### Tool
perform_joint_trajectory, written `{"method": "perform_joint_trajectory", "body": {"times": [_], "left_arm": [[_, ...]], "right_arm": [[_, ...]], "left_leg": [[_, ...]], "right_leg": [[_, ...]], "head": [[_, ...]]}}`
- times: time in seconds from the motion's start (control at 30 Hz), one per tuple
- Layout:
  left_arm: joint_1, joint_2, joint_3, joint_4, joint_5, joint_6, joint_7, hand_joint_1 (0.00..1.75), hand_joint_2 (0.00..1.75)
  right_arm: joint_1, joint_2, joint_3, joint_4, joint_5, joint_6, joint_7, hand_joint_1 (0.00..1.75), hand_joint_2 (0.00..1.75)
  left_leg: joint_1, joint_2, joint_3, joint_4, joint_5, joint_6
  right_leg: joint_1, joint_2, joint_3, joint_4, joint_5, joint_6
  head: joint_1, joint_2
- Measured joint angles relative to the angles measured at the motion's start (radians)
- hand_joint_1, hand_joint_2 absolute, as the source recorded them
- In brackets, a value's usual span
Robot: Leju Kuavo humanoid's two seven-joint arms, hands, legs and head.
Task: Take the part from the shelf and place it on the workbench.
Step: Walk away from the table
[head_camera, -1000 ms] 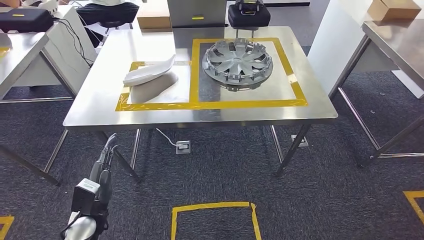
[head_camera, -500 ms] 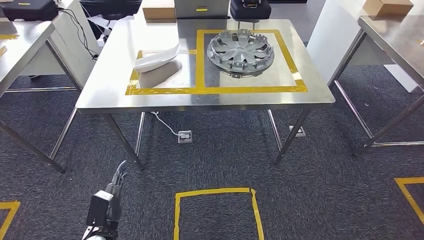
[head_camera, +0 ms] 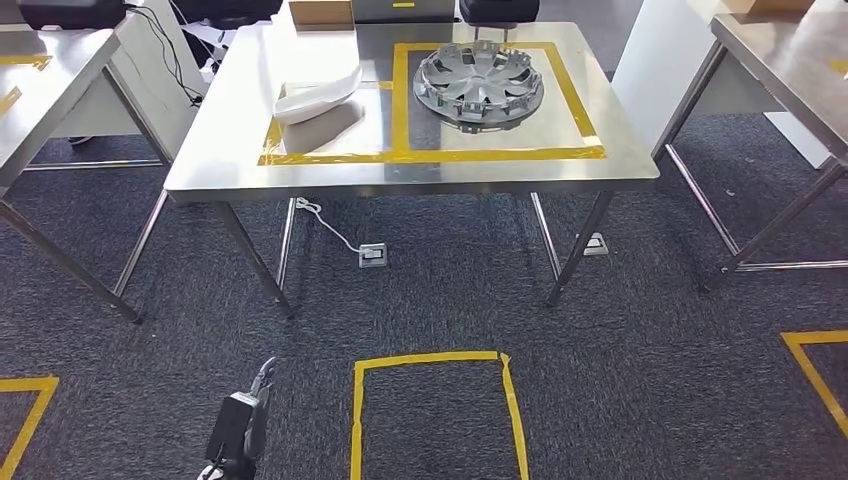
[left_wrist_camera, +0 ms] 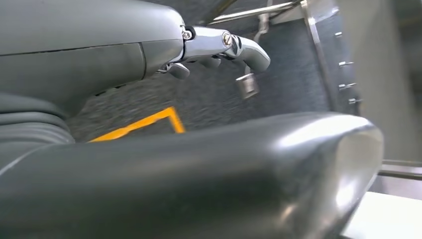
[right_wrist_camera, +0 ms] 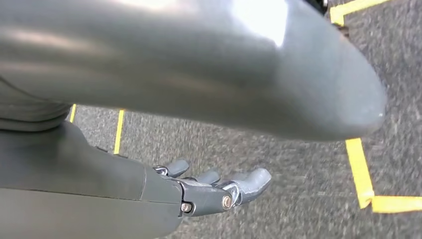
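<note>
Drew back from the workbench (head_camera: pixel 200 180) since a second earlier, with the whole scene slid toward 12 o'clock and more dark carpet (head_camera: pixel 640 380) opened up below; shift belonged to the camera, not the parts. Left hand (head_camera: pixel 262 378) sank to about 7 o'clock, low over the carpet, fingers loosely apart and holding nothing. Right hand (right_wrist_camera: pixel 219 191) hung over carpet too, fingers slightly curled but spread, nothing in them.

Between robot and bench: a yellow tape square (head_camera: pixel 432 357) on the floor at 6 o'clock, a floor socket (head_camera: pixel 373 255) with a white cable (head_camera: pixel 325 225) under the bench. More steel tables at 9 o'clock (head_camera: pixel 40 90) and 3 o'clock (head_camera: pixel 790 60), a white panel (head_camera: pixel 655 60) at 2 o'clock.

Lay on the bench at 12 o'clock inside a large yellow-taped frame: a silver-grey wheel cover (head_camera: pixel 479 86), round, spoked, clips ringing its rim. At 11 o'clock beside it, in a smaller taped frame: a white curved part (head_camera: pixel 318 98), long and shell-like.

No legible writing or labels.
</note>
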Motion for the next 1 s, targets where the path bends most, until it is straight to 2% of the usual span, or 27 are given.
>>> {"method": "perform_joint_trajectory", "body": {"times": [0.03, 0.07, 0.1, 0.13, 0.17, 0.2, 0.23, 0.27, 0.3, 0.33, 0.37, 0.4, 0.47, 0.5, 0.53, 0.57, 0.63, 0.67, 0.7, 0.73, 0.8, 0.83, 0.87, 0.9, 0.97, 1.0], "left_arm": [[-0.004, 0.000, -0.001, 0.033, 0.004, 0.001, 0.000, 0.00, 0.00], [-0.009, 0.000, -0.001, 0.065, 0.007, 0.002, 0.000, 0.00, 0.00], [-0.014, 0.000, -0.002, 0.097, 0.007, 0.002, 0.000, 0.00, 0.00], [-0.020, 0.001, -0.002, 0.131, 0.007, 0.001, 0.001, 0.00, 0.00], [-0.027, 0.001, -0.002, 0.167, 0.007, -0.002, 0.004, 0.00, 0.00], [-0.033, 0.001, 0.000, 0.208, 0.006, -0.008, 0.013, 0.00, 0.00], [-0.039, 0.001, 0.001, 0.250, 0.007, -0.016, 0.030, 0.00, 0.00], [-0.042, 0.001, 0.002, 0.288, 0.008, -0.027, 0.054, 0.00, 0.00], [-0.044, 0.002, 0.005, 0.324, 0.012, -0.038, 0.081, 0.00, 0.00], [-0.044, 0.002, 0.008, 0.354, 0.017, -0.050, 0.111, 0.00, 0.00], [-0.043, 0.002, 0.012, 0.381, 0.023, -0.062, 0.144, 0.00, 0.00], [-0.040, 0.002, 0.017, 0.407, 0.030, -0.076, 0.181, 0.00, 0.00], [-0.028, 0.001, 0.028, 0.449, 0.042, -0.107, 0.267, 0.00, 0.87], [-0.021, 0.001, 0.033, 0.466, 0.048, -0.122, 0.312, 0.00, 1.31], [-0.016, 0.000, 0.037, 0.481, 0.053, -0.137, 0.359, 0.00, 1.75], [-0.011, -0.002, 0.041, 0.493, 0.057, -0.149, 0.406, 0.00, 1.75], [-0.005, -0.008, 0.050, 0.512, 0.069, -0.160, 0.499, 0.00, 1.75], [-0.002, -0.014, 0.054, 0.520, 0.075, -0.158, 0.538, 0.00, 1.75], [0.000, -0.020, 0.060, 0.525, 0.082, -0.154, 0.571, 0.00, 1.75], [0.001, -0.025, 0.067, 0.530, 0.090, -0.150, 0.596, 0.00, 1.75], [0.001, -0.035, 0.081, 0.534, 0.106, -0.149, 0.625, 0.00, 1.75], [0.000, -0.039, 0.087, 0.535, 0.111, -0.149, 0.631, 0.00, 1.75], [-0.001, -0.041, 0.094, 0.536, 0.115, -0.149, 0.633, 0.00, 1.75], [-0.002, -0.042, 0.099, 0.537, 0.118, -0.150, 0.635, 0.00, 1.75], [-0.004, -0.042, 0.108, 0.539, 0.121, -0.151, 0.636, 0.00, 1.75], [-0.004, -0.043, 0.110, 0.539, 0.121, -0.152, 0.636, 0.00, 1.75]], "right_arm": [[0.000, 0.001, 0.000, 0.000, 0.000, 0.003, 0.000, 0.00, 0.00], [-0.001, 0.002, 0.001, 0.000, 0.000, 0.005, 0.000, 0.00, 0.00], [0.000, 0.003, 0.002, 0.000, 0.000, 0.005, 0.000, 0.00, 0.00], [0.001, 0.003, 0.002, 0.000, 0.001, 0.004, 0.000, 0.00, 0.00], [0.001, 0.004, 0.002, 0.000, 0.002, 0.003, 0.000, 0.00, 0.00], [0.001, 0.004, 0.003, 0.000, 0.005, 0.001, 0.000, 0.00, 0.00], [0.002, 0.005, 0.003, 0.000, 0.007, 0.000, 0.000, 0.00, 0.00], [0.002, 0.005, 0.004, 0.000, 0.009, -0.001, 0.001, 0.00, 0.00], [0.002, 0.005, 0.004, 0.000, 0.010, -0.001, 0.002, 0.00, 0.00], [0.002, 0.005, 0.005, 0.000, 0.011, -0.001, 0.003, 0.00, 0.00], [0.002, 0.005, 0.006, 0.000, 0.011, -0.001, 0.005, 0.00, 0.00], [0.002, 0.005, 0.006, 0.000, 0.013, 0.000, 0.008, 0.00, 0.00], [0.003, 0.005, 0.007, 0.000, 0.017, 0.003, 0.017, 0.00, 0.00], [0.003, 0.005, 0.007, 0.000, 0.019, 0.005, 0.020, 0.00, 0.00], [0.004, 0.005, 0.008, 0.000, 0.022, 0.007, 0.020, 0.00, 0.00], [0.004, 0.005, 0.008, 0.000, 0.025, 0.009, 0.019, 0.00, 0.00], [0.004, 0.004, 0.011, 0.000, 0.031, 0.018, 0.019, 0.00, 0.00], [0.004, 0.003, 0.014, 0.000, 0.034, 0.027, 0.020, 0.00, 0.00], [0.003, 0.002, 0.018, 0.000, 0.039, 0.039, 0.021, 0.00, 0.00], [0.002, 0.001, 0.023, 0.000, 0.044, 0.056, 0.025, 0.00, 0.00], [-0.002, 0.001, 0.034, 0.000, 0.050, 0.101, 0.049, 0.00, 0.00], [-0.004, 0.001, 0.038, 0.000, 0.051, 0.120, 0.062, 0.00, 0.00], [-0.006, 0.002, 0.041, 0.001, 0.051, 0.133, 0.073, 0.00, 0.00], [-0.006, 0.002, 0.044, 0.001, 0.050, 0.139, 0.078, 0.00, 0.00], [-0.005, 0.004, 0.049, 0.002, 0.050, 0.142, 0.080, 0.00, 0.00], [-0.004, 0.004, 0.051, 0.002, 0.051, 0.143, 0.082, 0.00, 0.00]], "left_leg": [[0.001, -0.001, -0.010, 0.029, -0.033, -0.005], [0.004, -0.002, -0.025, 0.079, -0.082, -0.010], [0.006, -0.002, -0.041, 0.143, -0.131, -0.015], [0.008, -0.002, -0.053, 0.205, -0.164, -0.020], [0.010, -0.002, -0.055, 0.249, -0.175, -0.024], [0.012, -0.002, -0.042, 0.260, -0.164, -0.028], [0.015, -0.002, -0.010, 0.236, -0.138, -0.031], [0.018, -0.002, 0.035, 0.181, -0.115, -0.034], [0.019, -0.002, 0.086, 0.112, -0.109, -0.036], [0.018, -0.003, 0.124, 0.053, -0.114, -0.033], [0.017, -0.004, 0.147, 0.012, -0.126, -0.028], [0.013, -0.004, 0.154, -0.007, -0.137, -0.020], [0.013, -0.003, 0.146, -0.010, -0.132, 0.000], [0.013, -0.001, 0.142, -0.010, -0.127, 0.010], [0.013, 0.001, 0.137, -0.010, -0.120, 0.019], [0.014, 0.003, 0.130, -0.010, -0.113, 0.025], [0.011, 0.003, 0.112, -0.009, -0.100, 0.030], [0.009, 0.002, 0.103, -0.007, -0.095, 0.030], [0.008, 0.002, 0.096, -0.005, -0.089, 0.029], [0.008, 0.001, 0.091, -0.002, -0.085, 0.027], [0.007, 0.001, 0.084, 0.001, -0.078, 0.021], [0.005, 0.001, 0.082, 0.003, -0.076, 0.017], [0.003, 0.002, 0.079, 0.005, -0.075, 0.017], [0.001, 0.002, 0.078, 0.005, -0.074, 0.017], [-0.001, 0.003, 0.076, 0.004, -0.072, 0.018], [0.000, 0.003, 0.076, 0.002, -0.068, 0.014]], "right_leg": [[-0.004, -0.002, -0.008, -0.004, 0.012, -0.005], [-0.006, -0.003, -0.019, -0.005, 0.022, -0.008], [-0.006, -0.004, -0.032, -0.003, 0.032, -0.010], [-0.007, -0.005, -0.046, -0.001, 0.041, -0.009], [-0.008, -0.006, -0.061, 0.003, 0.050, -0.007], [-0.010, -0.007, -0.077, 0.008, 0.058, -0.004], [-0.013, -0.008, -0.093, 0.015, 0.065, -0.001], [-0.015, -0.008, -0.107, 0.023, 0.070, 0.004], [-0.016, -0.007, -0.121, 0.031, 0.075, 0.009], [-0.016, -0.007, -0.130, 0.037, 0.079, 0.015], [-0.015, -0.007, -0.135, 0.042, 0.083, 0.022], [-0.014, -0.007, -0.138, 0.044, 0.088, 0.028], [-0.017, -0.006, -0.139, 0.047, 0.093, 0.042], [-0.020, -0.006, -0.144, 0.059, 0.081, 0.047], [-0.021, -0.005, -0.156, 0.092, 0.053, 0.052], [-0.022, -0.005, -0.176, 0.146, 0.013, 0.056], [-0.021, -0.004, -0.222, 0.280, -0.069, 0.060], [-0.021, -0.004, -0.231, 0.322, -0.088, 0.060], [-0.020, -0.004, -0.220, 0.326, -0.089, 0.058], [-0.019, -0.003, -0.187, 0.288, -0.072, 0.055], [-0.015, -0.003, -0.088, 0.142, -0.026, 0.043], [-0.012, -0.002, -0.051, 0.082, -0.012, 0.037], [-0.010, -0.003, -0.032, 0.045, -0.005, 0.034], [-0.009, -0.003, -0.029, 0.033, -0.006, 0.033], [-0.009, -0.005, -0.032, 0.032, 0.000, 0.032], [-0.007, -0.005, -0.033, 0.033, 0.001, 0.029]], "head": [[-0.002, 0.000], [-0.005, 0.000], [-0.008, 0.000], [-0.009, 0.000], [-0.010, 0.000], [-0.010, 0.000], [-0.011, 0.000], [-0.012, 0.000], [-0.014, 0.000], [-0.016, 0.000], [-0.016, 0.000], [-0.016, 0.000], [-0.014, 0.000], [-0.013, 0.000], [-0.011, 0.000], [-0.009, 0.000], [-0.005, 0.000], [-0.004, 0.000], [-0.003, 0.000], [-0.002, 0.000], [0.000, 0.000], [0.001, 0.000], [0.001, 0.000], [0.000, 0.000], [-0.001, 0.000], [-0.002, 0.000]]}}
